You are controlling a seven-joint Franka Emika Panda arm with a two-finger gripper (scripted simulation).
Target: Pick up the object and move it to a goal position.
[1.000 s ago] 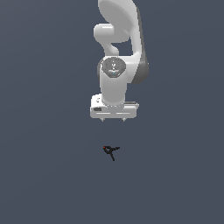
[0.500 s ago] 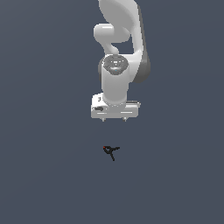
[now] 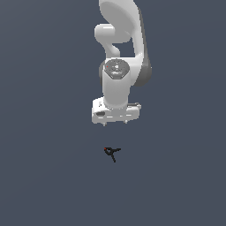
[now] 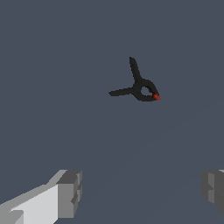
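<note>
The object (image 3: 111, 152) is a tiny black thing with thin splayed prongs and a small red tip, lying on the dark grey floor. In the wrist view it (image 4: 140, 88) lies ahead of the fingers, red tip pointing away from the prongs. My white gripper (image 3: 115, 123) hangs above and behind it in the exterior view, apart from it. In the wrist view the gripper (image 4: 142, 192) is open and empty, its two grey fingertips (image 4: 70, 192) wide apart.
The white arm (image 3: 121, 53) rises behind the gripper. The flat dark grey floor (image 3: 44, 176) spreads all around; nothing else shows.
The gripper has moved slightly lower and toward the object. The object has not moved.
</note>
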